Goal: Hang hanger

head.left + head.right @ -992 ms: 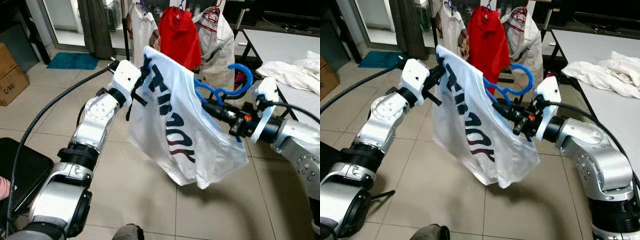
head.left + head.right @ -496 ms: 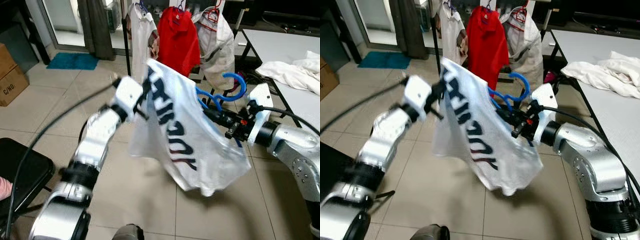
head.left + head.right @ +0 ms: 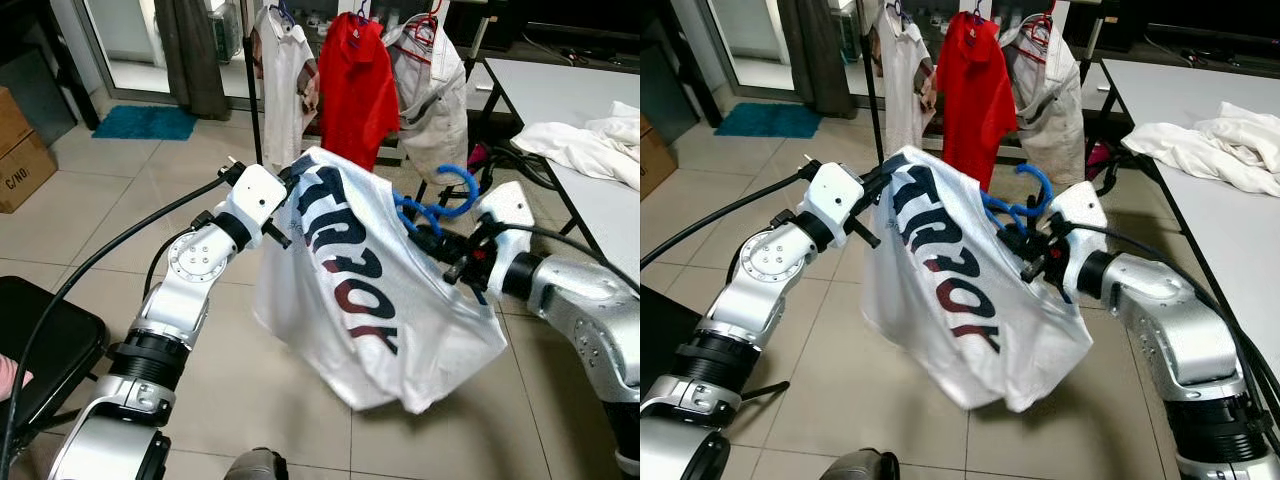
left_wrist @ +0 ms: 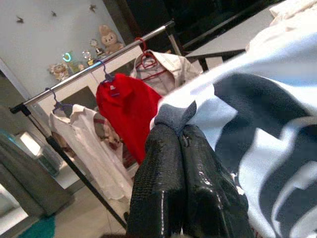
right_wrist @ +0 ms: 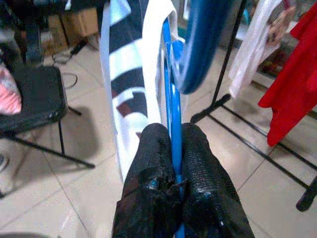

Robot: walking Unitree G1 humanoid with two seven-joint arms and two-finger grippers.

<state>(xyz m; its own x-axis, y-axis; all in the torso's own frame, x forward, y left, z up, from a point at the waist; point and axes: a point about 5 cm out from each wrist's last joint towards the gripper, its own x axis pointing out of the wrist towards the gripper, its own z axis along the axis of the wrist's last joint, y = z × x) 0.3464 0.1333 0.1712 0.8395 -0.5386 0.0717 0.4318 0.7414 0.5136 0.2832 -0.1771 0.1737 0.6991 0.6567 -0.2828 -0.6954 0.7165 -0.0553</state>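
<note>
My right fingers (image 5: 174,148) clamp the blue hanger (image 3: 440,200); left fingers (image 4: 185,163) pinch the white shirt (image 3: 370,290) edge, near clothes rack (image 4: 94,67).

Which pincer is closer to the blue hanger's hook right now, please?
Right. The right pincer is shut on the blue hanger just below its hook; the left pincer pinches the white shirt at its far shoulder.

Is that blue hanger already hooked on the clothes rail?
No, the blue hanger is pinched in the right gripper, out in front of the clothes rail, with the white T-shirt on it.
</note>
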